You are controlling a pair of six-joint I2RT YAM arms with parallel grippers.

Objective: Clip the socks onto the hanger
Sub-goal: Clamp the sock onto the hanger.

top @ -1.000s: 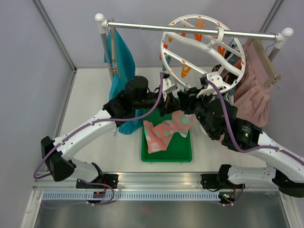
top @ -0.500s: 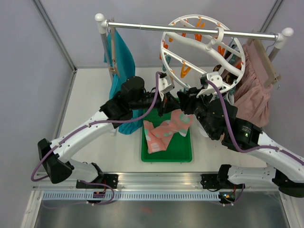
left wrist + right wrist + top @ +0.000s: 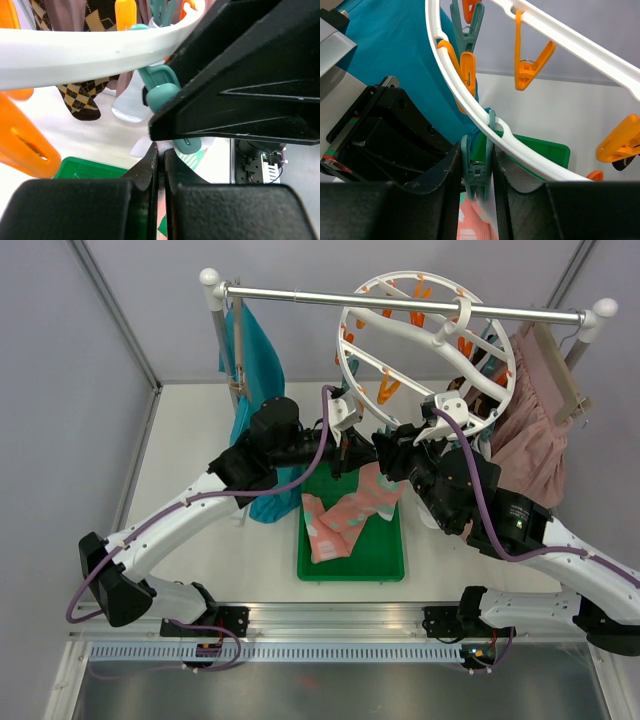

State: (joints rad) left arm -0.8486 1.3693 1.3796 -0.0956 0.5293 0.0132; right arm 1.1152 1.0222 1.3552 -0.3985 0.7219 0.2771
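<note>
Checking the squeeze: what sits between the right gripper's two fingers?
A teal clip hanging from the white ring of the hanger, pressed between both fingers, with a pink sock just under it; the right wrist view shows this.

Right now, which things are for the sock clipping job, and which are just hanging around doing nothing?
For the job: round white hanger; teal clip, squeezed by the right gripper; pink sock, pinched in the left gripper; second pink sock in the green tray; argyle sock hanging up.
Just there: teal garment; pink skirt; metal rail.
</note>
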